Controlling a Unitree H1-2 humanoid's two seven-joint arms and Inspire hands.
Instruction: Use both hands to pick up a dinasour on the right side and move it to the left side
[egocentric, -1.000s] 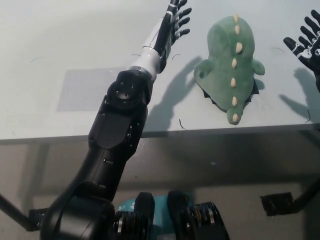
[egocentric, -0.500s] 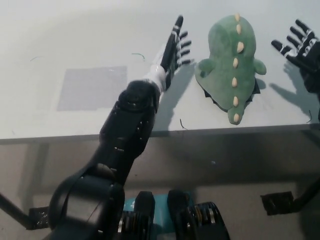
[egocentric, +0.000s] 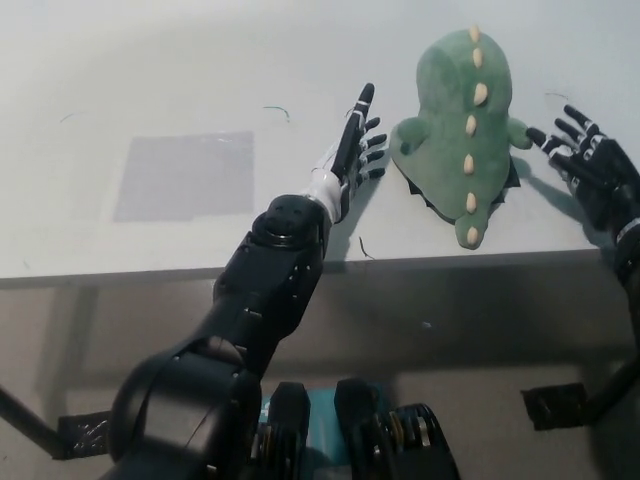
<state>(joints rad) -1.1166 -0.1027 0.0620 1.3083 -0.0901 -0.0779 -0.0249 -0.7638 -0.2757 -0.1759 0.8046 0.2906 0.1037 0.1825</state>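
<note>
On either side of the dinosaur (egocentric: 465, 130), left robot hand (egocentric: 355, 150) and right robot hand (egocentric: 590, 170) hover spread and empty; they should press inward evenly on its flanks.

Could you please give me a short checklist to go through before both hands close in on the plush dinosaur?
1. Dinosaur lies flat on the table, on its belly, nothing on top: ok.
2. Left hand open, beside the dinosaur's left flank: ok.
3. Right hand open, beside its right flank: ok.
4. Either hand touching the plush: left not yet, a small gap shows; right thumb tip is at the plush's arm.
5. Dinosaur's tail end near the table's front edge, so it might slip off if pushed: cannot tell.
6. Grey patch on the left side free for set-down: ok.
</note>
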